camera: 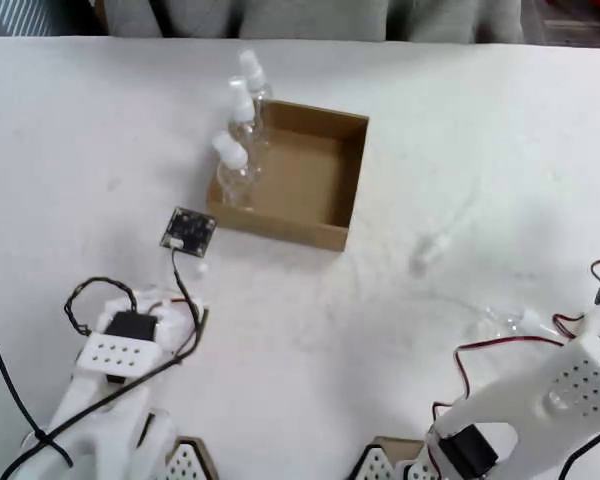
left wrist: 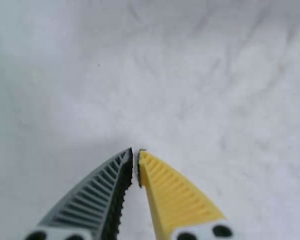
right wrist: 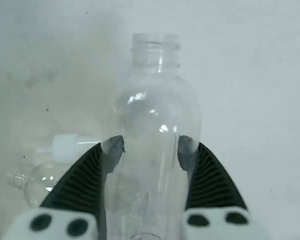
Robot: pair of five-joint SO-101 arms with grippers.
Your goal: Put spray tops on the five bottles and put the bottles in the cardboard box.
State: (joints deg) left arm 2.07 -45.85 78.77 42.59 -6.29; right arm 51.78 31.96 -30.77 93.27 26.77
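Because the open-necked clear plastic bottle (right wrist: pixel 157 95) looks light, thin-walled and slick, I'd grip its middle gently; the right gripper (right wrist: pixel 150 146) clasps it there, over the table (right wrist: pixel 250 75), well apart from the cardboard box (camera: pixel 280 225). The left gripper (left wrist: pixel 135 157) is closed, empty.

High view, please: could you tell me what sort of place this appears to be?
Probably a robotics lab bench: a white table carrying a wired robot arm, a bare circuit board on its cable, and a cardboard box.
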